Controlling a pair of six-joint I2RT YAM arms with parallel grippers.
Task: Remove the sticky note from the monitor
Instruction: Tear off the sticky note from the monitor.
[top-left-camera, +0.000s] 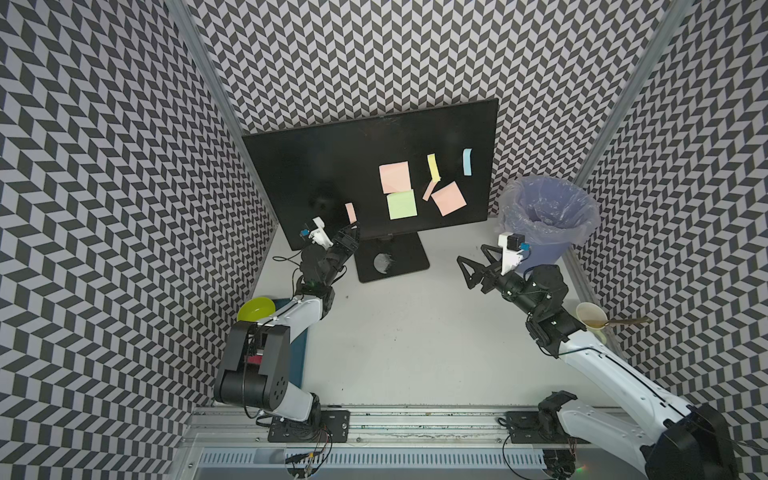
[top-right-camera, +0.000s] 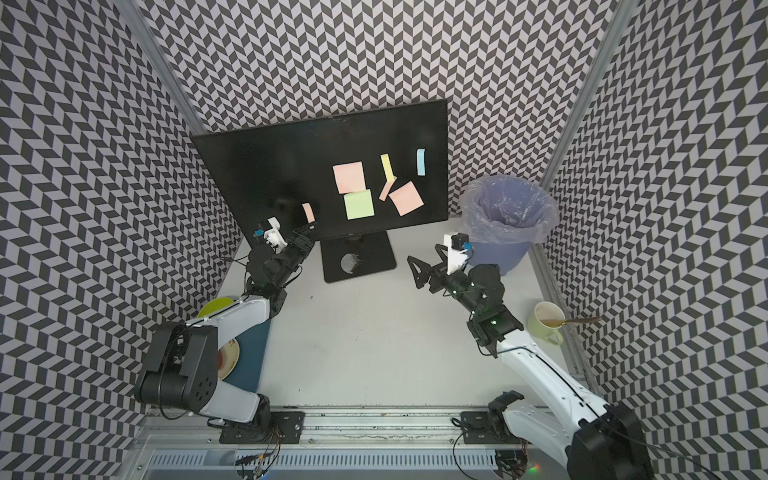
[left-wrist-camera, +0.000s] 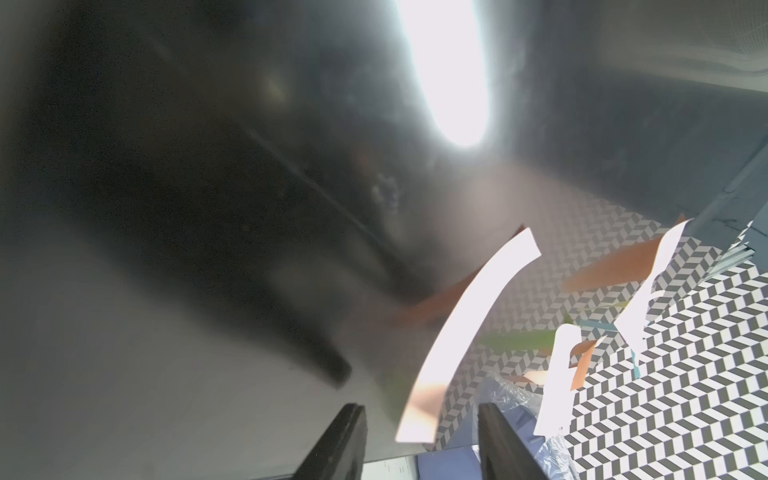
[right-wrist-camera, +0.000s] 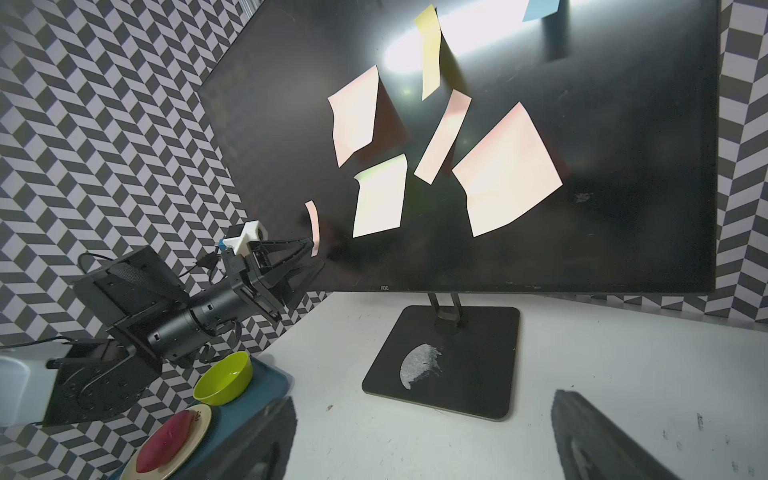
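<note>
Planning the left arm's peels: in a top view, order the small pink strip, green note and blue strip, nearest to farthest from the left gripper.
1. small pink strip, lower left, at the left gripper.
2. green note, lower middle.
3. blue strip, upper right.

Monitor (top-left-camera: 316, 166) at table (top-left-camera: 395, 332) rear — bin (top-left-camera: 552, 249) right of it, tray (top-left-camera: 298, 361) front-left.

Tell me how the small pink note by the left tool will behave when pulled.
Likely floppy: the small pink note curls away from the monitor. Probably very light, being thin paper, so it may bend or slip in the left tool.
</note>
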